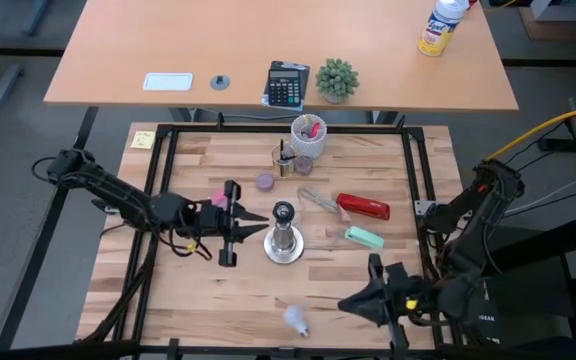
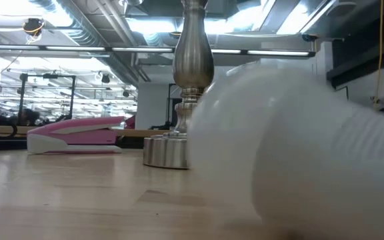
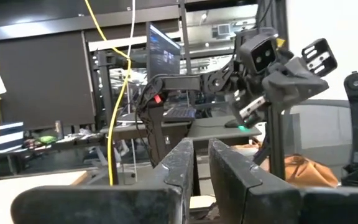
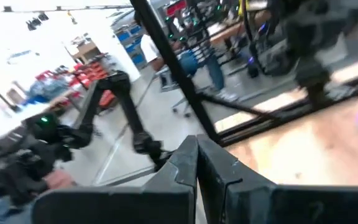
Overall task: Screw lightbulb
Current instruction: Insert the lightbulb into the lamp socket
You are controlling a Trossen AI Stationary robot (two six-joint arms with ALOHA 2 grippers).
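Lightbulb (image 1: 296, 319) lies on its side on the wooden table (image 1: 198, 290), near the front edge. Nothing is touching it. In the low view it lies right by the camera and fills the right half of the picture (image 2: 299, 147), white and round.

Farther back, in the middle of the table, stands the silver metal stand (image 1: 284, 240) with its round base. It is upright. In the low view its neck (image 2: 192, 60) rises behind the bulb.

Left gripper (image 1: 253, 226) is high above the table, to the stand's left. Its 2 dark fingers (image 3: 182, 163) are almost together, with only a thin gap between them, and they hold nothing.

Right gripper (image 1: 351, 303) is high above the front of the table, to the right of the bulb and well apart from it. Its fingers (image 4: 188, 163) are pressed tight together, and they hold nothing.

To the right of the stand lie a red stapler (image 1: 364, 207) and a small mint green thing (image 1: 364, 237), and behind the stand a little purple cap (image 1: 265, 181). A white cup (image 1: 308, 134) with pens stands at the back of the table.
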